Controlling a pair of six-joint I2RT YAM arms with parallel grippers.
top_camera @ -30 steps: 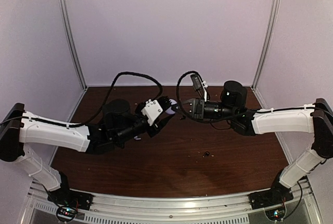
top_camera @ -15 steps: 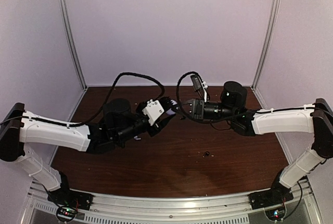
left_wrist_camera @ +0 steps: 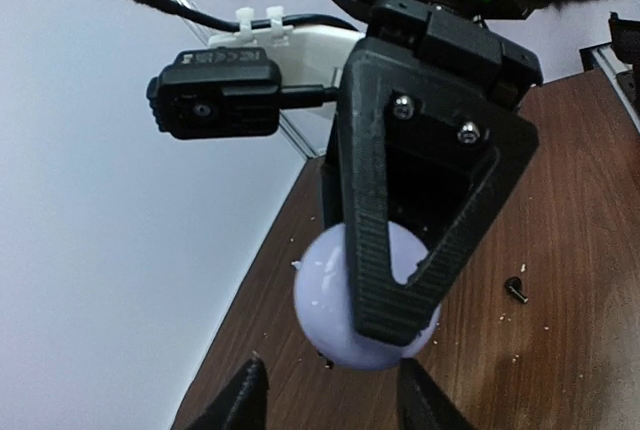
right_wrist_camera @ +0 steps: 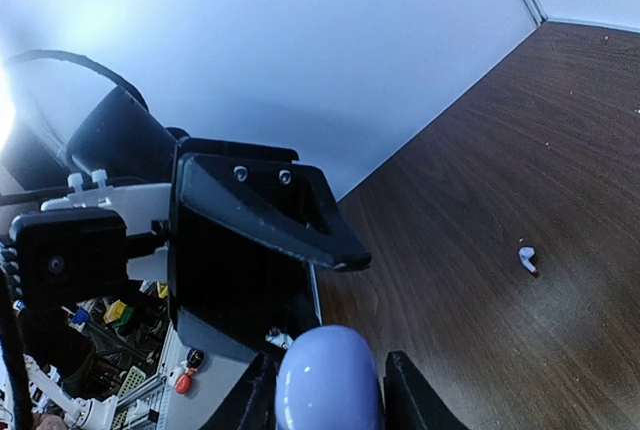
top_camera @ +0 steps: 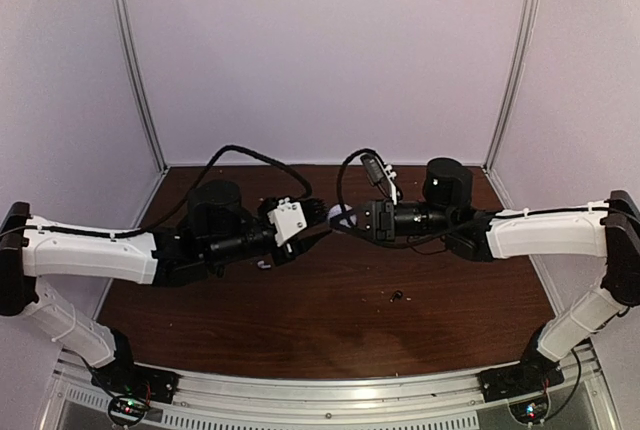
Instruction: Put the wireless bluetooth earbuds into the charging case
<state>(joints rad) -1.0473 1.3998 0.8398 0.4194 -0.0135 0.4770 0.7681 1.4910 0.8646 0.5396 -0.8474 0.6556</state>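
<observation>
Both mid-table (top_camera: 330, 310), edges distant: right end effector (top_camera: 346, 220) tight on charging case (left_wrist_camera: 320, 305), left end effector (top_camera: 320, 218) parted.

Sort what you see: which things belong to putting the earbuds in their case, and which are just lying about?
Belonging to the job:
- lilac charging case, gripped by the right hand
- left hand, open
- black earbud and pale earbud, both on the table

Just lying about:
- crumb-like specks scattered on the wood
</observation>
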